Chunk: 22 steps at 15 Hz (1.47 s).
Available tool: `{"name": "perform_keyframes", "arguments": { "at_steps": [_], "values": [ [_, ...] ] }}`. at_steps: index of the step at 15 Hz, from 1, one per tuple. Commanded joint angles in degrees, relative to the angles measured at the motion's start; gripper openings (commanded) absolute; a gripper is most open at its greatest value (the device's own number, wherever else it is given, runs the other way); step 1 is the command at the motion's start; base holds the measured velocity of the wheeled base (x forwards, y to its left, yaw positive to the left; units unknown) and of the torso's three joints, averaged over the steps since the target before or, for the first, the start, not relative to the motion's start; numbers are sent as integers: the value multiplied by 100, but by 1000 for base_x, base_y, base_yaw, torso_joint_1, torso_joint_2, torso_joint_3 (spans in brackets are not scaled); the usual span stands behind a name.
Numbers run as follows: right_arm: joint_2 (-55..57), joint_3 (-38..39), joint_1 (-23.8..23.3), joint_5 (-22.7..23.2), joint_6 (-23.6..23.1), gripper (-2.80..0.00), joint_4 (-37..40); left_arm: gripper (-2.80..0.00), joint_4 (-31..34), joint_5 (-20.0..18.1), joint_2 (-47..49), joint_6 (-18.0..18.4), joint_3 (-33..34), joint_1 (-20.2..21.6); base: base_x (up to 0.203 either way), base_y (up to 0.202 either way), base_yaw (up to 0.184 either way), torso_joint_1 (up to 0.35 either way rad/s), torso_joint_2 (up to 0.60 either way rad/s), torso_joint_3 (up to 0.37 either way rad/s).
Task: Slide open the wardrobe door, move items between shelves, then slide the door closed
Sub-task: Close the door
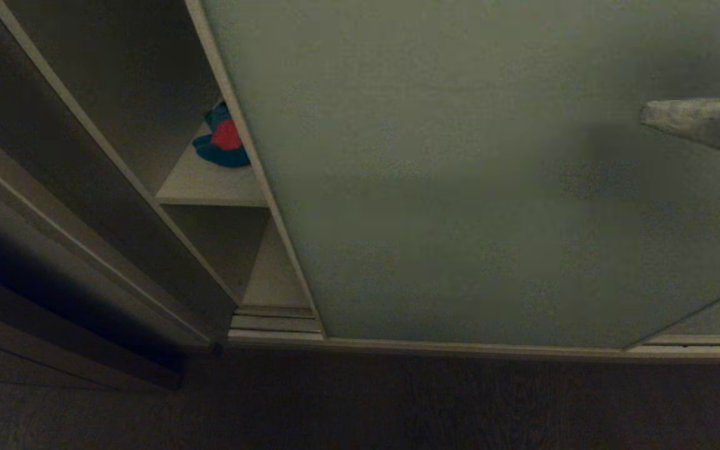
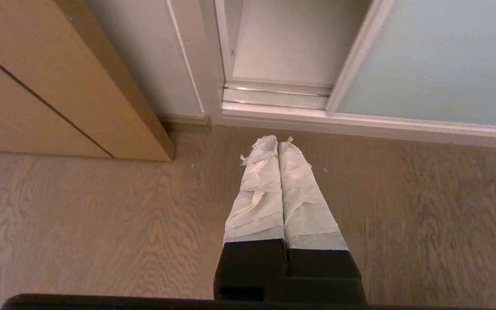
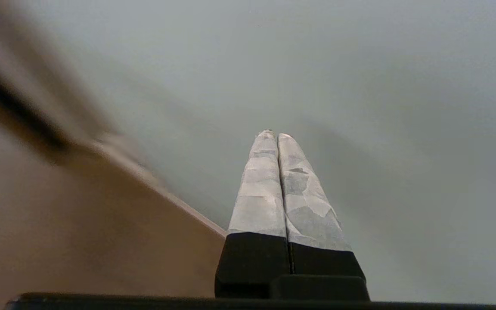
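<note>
The pale grey-green sliding wardrobe door [image 1: 460, 187] covers most of the wardrobe and leaves a narrow gap at its left edge. In that gap an off-white shelf [image 1: 204, 184] carries a teal-blue plush bear with a red belly [image 1: 222, 140], half hidden by the door's frame. A lower shelf [image 1: 272, 275] lies bare beneath it. My right gripper [image 1: 644, 114] comes in from the right edge, shut and empty, in front of the door [image 3: 360, 86]; contact cannot be told. Shut and empty too, my left gripper [image 2: 277, 141] hangs over the floor near the door track [image 2: 274, 92]. The frog is out of view.
Brown wooden panels [image 1: 54, 237] stand at the left of the wardrobe opening [image 2: 37, 86]. Wood-grain floor [image 2: 101, 224] runs along the base rail [image 1: 460, 349].
</note>
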Motion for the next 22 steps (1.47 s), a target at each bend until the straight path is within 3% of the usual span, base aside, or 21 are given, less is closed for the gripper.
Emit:
{"name": "perform_keyframes", "arguments": {
  "at_steps": [1, 5, 10, 15, 18, 22],
  "values": [
    [-809, 523, -1110, -4, -18, -280, 143, -280, 5, 3, 8, 3, -1, 2, 0, 0, 0, 0, 0, 0],
    [-1963, 1480, -2682, 23, -150, -280, 681, -280, 5, 3, 8, -4, -1, 2, 0, 0, 0, 0, 0, 0],
    [-2457, 2446, -4527, 12, -274, -280, 1150, -280, 5, 3, 8, 4, -1, 1, 0, 0, 0, 0, 0, 0],
    [-2409, 3254, -6543, 69, 293, -280, 1140, -280, 5, 3, 8, -4, -1, 2, 0, 0, 0, 0, 0, 0],
    [-1545, 2952, -7180, 369, 887, -280, 774, -280, 5, 3, 8, -4, -1, 2, 0, 0, 0, 0, 0, 0],
    [-321, 1696, -7308, 1133, 1656, -280, 52, -280, 5, 3, 8, -4, -1, -7, 0, 0, 0, 0, 0, 0]
  ]
}}
